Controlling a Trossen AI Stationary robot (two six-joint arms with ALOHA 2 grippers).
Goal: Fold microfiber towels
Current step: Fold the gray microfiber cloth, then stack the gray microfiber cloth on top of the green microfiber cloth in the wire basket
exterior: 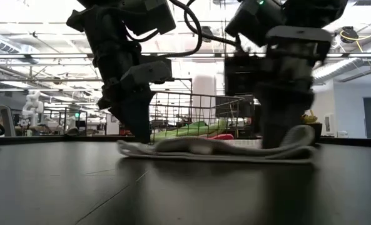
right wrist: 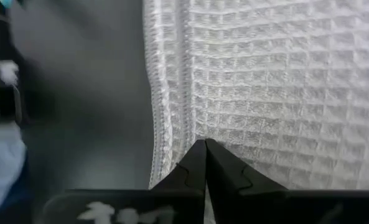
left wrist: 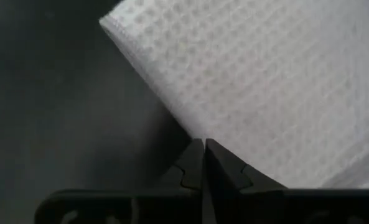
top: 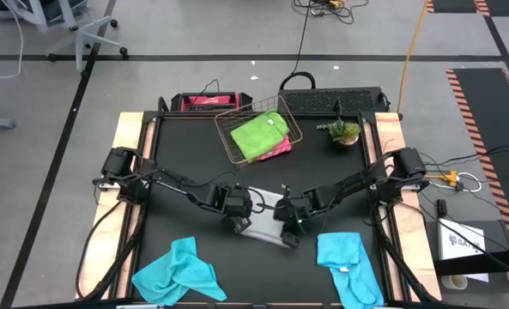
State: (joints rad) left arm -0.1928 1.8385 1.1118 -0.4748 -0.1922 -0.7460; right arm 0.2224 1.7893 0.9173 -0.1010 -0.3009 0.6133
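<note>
Pincers pinch opposite ends of the grey towel at desk centre. Left pincer sits at nine o'clock, right pincer at three, ready to fold.

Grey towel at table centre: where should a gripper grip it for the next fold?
The grey towel lies flat, so pinch an edge or corner from above. Both grippers, left and right, are shut at opposite edges, which looks sound.

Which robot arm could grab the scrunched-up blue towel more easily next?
Left, probably. The left gripper and right gripper are both shut at the grey towel mid-table. The crumpled turquoise towel lies at the table's front on the left arm's side, nearer the left gripper.
</note>
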